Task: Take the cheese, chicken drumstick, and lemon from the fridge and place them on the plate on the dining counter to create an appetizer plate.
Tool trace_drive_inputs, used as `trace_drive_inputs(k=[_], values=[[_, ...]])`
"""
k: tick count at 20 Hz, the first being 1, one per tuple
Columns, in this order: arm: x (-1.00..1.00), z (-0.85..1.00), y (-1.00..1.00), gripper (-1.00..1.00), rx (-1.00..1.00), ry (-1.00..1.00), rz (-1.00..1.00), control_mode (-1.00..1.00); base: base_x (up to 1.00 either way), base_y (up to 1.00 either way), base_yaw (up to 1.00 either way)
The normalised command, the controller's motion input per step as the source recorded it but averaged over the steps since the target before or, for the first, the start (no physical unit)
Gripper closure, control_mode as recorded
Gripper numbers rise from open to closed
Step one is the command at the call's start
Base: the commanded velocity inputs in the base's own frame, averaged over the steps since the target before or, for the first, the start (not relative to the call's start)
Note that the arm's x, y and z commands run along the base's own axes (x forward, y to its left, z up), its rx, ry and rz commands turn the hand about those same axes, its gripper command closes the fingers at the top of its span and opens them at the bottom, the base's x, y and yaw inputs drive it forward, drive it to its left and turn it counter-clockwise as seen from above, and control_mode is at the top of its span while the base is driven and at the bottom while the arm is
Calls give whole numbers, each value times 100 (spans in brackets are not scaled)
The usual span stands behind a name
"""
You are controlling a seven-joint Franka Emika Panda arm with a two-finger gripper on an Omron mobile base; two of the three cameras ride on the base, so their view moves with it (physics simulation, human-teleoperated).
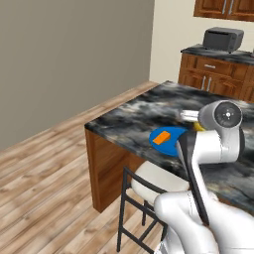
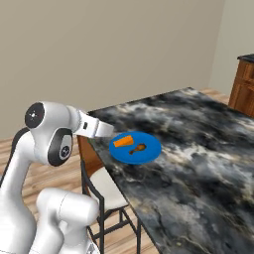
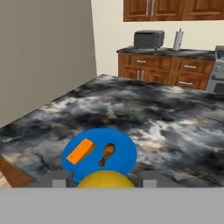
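A blue plate (image 1: 171, 146) (image 2: 151, 149) (image 3: 124, 146) lies near the corner of the marbled dining counter (image 1: 129, 116) (image 2: 198, 144) (image 3: 153, 109). On it rest the orange cheese (image 1: 161, 138) (image 2: 123, 142) (image 3: 80, 151) and, beside it, the brown chicken drumstick (image 2: 138, 148) (image 3: 107, 154). My gripper (image 3: 105, 181) hovers just short of the plate's near rim, shut on the yellow lemon (image 3: 105, 179) (image 1: 199, 127), which bulges between the two fingertips (image 3: 57, 179). The fridge is out of view.
A white-seated stool (image 1: 151, 181) (image 2: 106, 191) stands at the counter's end, below my arm. Far behind, wooden base cabinets carry a dark toaster oven (image 1: 223, 38) (image 3: 148, 39) and a paper-towel roll (image 3: 177, 40). Wooden floor and a grey wall lie to the left.
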Motion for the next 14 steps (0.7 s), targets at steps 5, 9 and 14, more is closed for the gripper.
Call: trace_drive_inputs(k=[5, 9, 14], values=[[69, -25, -24, 100, 1, 2, -11, -100, 0, 0, 0], [62, -51, -27, 100, 3, 1, -6, -100, 0, 0, 0], [61, -69, -34, 100, 7, 0, -1, -100, 0, 0, 0]])
